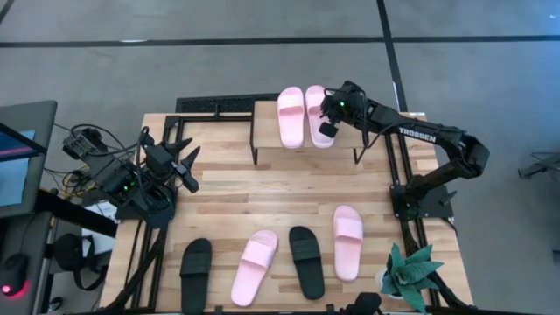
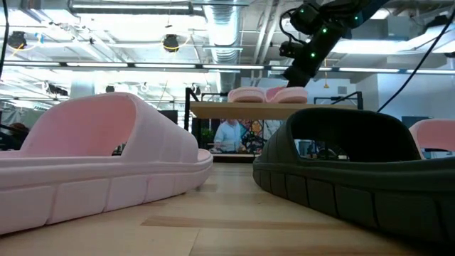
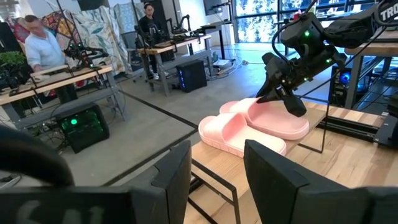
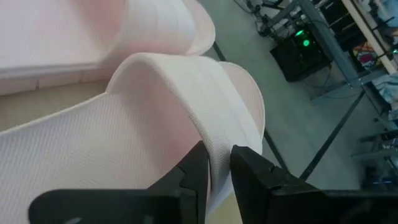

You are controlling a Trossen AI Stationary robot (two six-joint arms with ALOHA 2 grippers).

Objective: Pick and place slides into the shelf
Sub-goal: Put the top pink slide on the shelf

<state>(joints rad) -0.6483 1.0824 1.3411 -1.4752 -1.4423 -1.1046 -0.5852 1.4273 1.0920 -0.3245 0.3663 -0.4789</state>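
The right claw (image 1: 329, 129) is at the shelf (image 1: 346, 144), its fingers pinching the strap of a pink slide (image 1: 318, 115). The right wrist view confirms it: both fingers (image 4: 194, 169) clamp the strap's edge between them. The strap is the natural hold, being the one raised, thin part of the sandal. The sole appears to lie on the shelf board, so I judge the placing to be nearly done, with release outstanding.

Just beyond that slide, on the side away from the right arm, a second pink slide (image 1: 290, 116) lies touching it, parallel and toe-aligned. The two are set as a pair near the middle of the board.

The left claw (image 1: 185, 164) waits over the counter (image 1: 262, 197), well apart from the shelf, fingers spread and holding nothing.

Four slides remain on the counter, far from the right claw, in a row at the opposite edge: black (image 1: 195, 272), pink (image 1: 255, 267), black (image 1: 307, 262), pink (image 1: 347, 241). A potted plant (image 1: 411, 276) stands at the counter's corner beside the last.

Risk noted: the held slide sits close to the shelf's rear edge.
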